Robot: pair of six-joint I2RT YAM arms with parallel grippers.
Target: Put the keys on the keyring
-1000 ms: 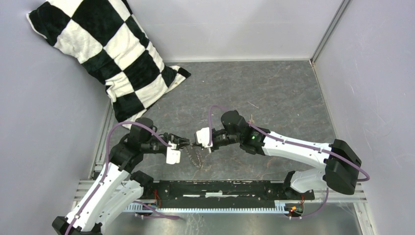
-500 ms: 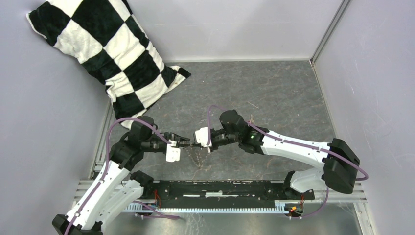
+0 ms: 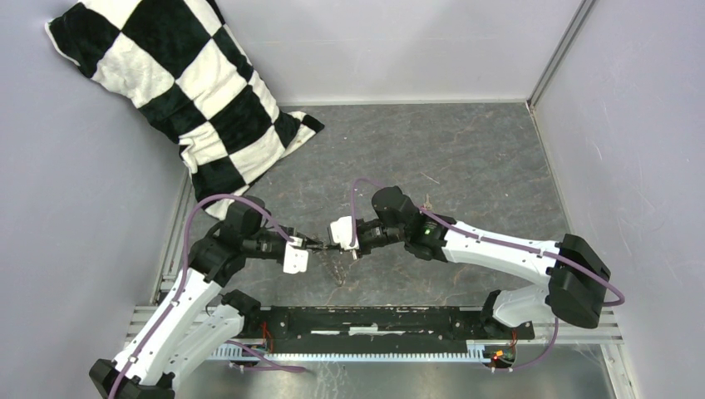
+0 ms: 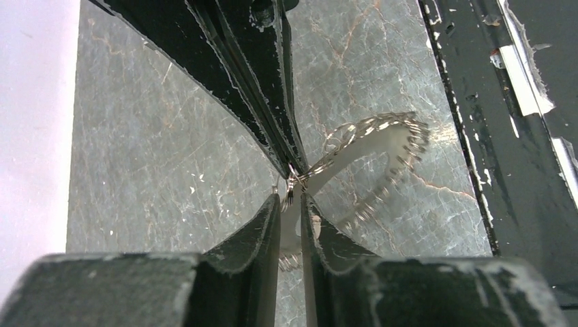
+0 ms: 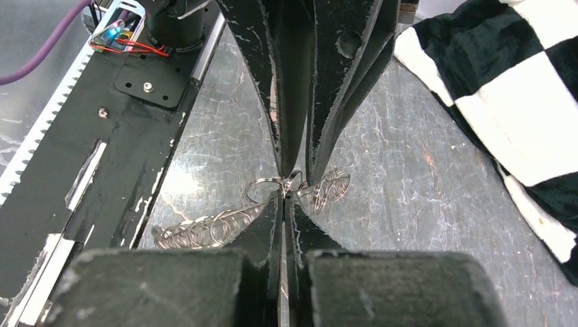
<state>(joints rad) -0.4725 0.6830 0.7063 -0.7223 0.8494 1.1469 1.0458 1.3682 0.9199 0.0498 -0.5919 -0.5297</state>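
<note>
The two arms meet tip to tip, low over the gray table (image 3: pixel 465 158), near its front edge. The right gripper (image 5: pixel 283 197) is shut tight on the thin wire of the keyring (image 4: pixel 371 127). The keyring hangs from that spot. Its row of small wire loops curves out to the side, up off the table.

The left gripper (image 4: pixel 290 201) has its fingers only a little apart. A small bit of the ring's metal sits between the tips. I cannot tell if they pinch it.

A second ago the two grippers were already tip to tip. The left arm has hardly moved since. The black and white checked pillow (image 3: pixel 183 83) lies in the far left corner, same as before.
</note>
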